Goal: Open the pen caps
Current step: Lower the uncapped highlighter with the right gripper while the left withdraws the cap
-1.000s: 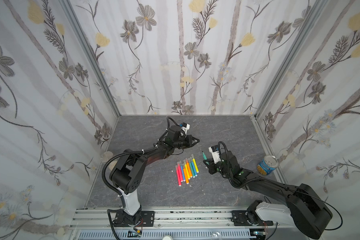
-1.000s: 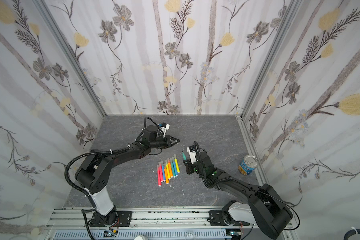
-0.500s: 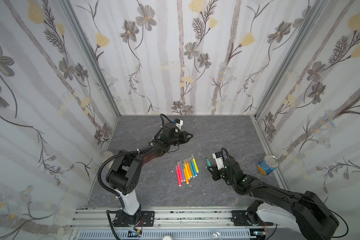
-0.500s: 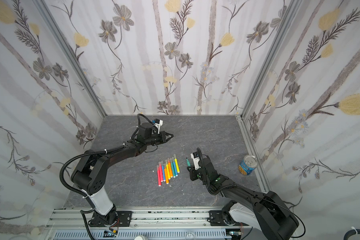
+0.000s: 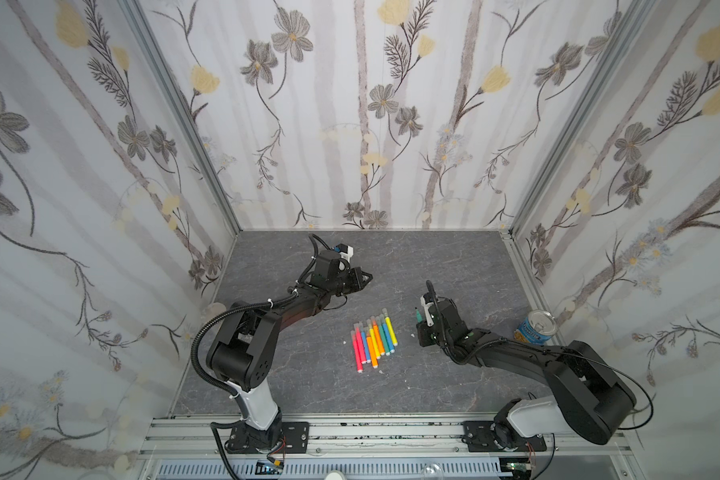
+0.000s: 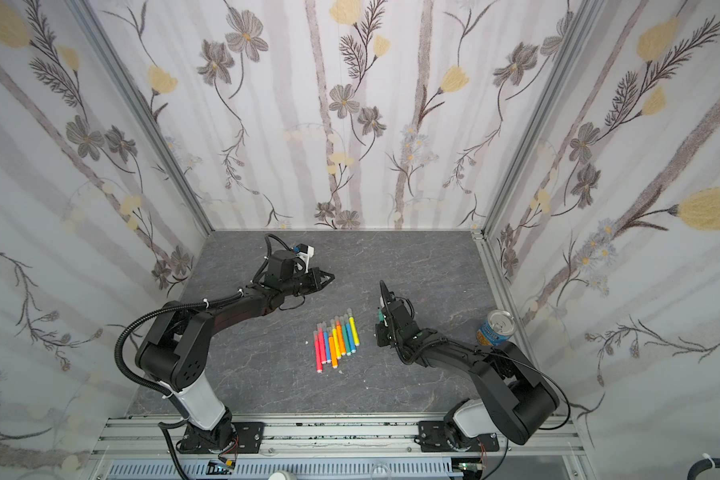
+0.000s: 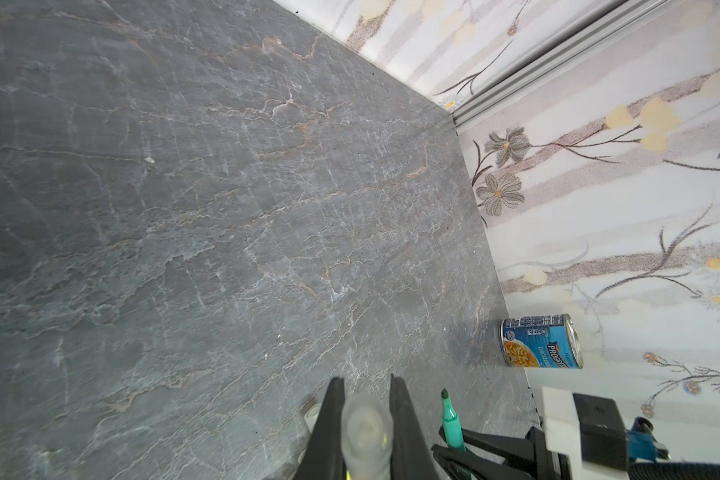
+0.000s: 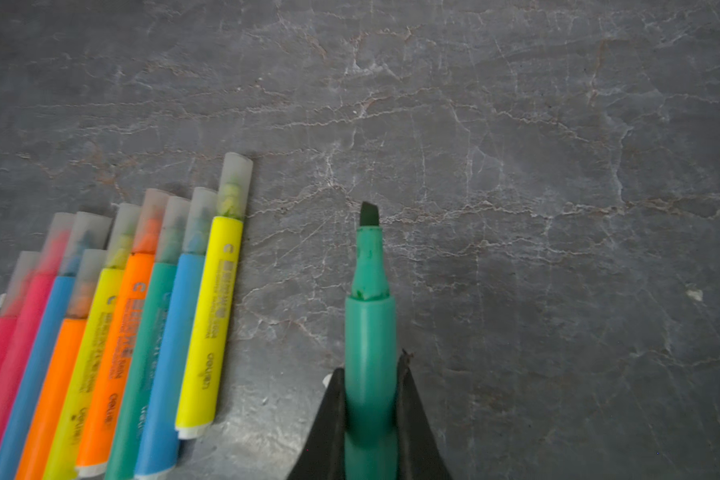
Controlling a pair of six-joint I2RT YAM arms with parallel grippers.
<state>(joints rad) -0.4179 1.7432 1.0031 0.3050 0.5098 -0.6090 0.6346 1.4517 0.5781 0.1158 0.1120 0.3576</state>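
My left gripper (image 7: 366,380) is shut on a translucent pen cap (image 7: 366,428), held above the table at the back left (image 5: 366,276) (image 6: 329,276). The right gripper (image 8: 371,362) is shut on the barrel of an uncapped green pen (image 8: 370,324), its dark chisel tip bare and pointing away; the left wrist view shows this pen (image 7: 451,417) beside the cap. In both top views the right gripper (image 5: 420,322) (image 6: 379,322) hangs right of a row of several pens (image 5: 373,338) (image 6: 336,337) lying side by side. Their frosted caps (image 8: 235,185) are on.
A blue soup can (image 5: 537,328) (image 6: 494,328) (image 7: 539,340) stands at the right wall. Floral walls close in the grey slate table (image 5: 433,257) on three sides. A small white speck (image 8: 695,295) lies on the slate.
The two grippers have drawn apart: the left pulled back towards the far left with the cap, and the right moved slightly to the right with the green pen.
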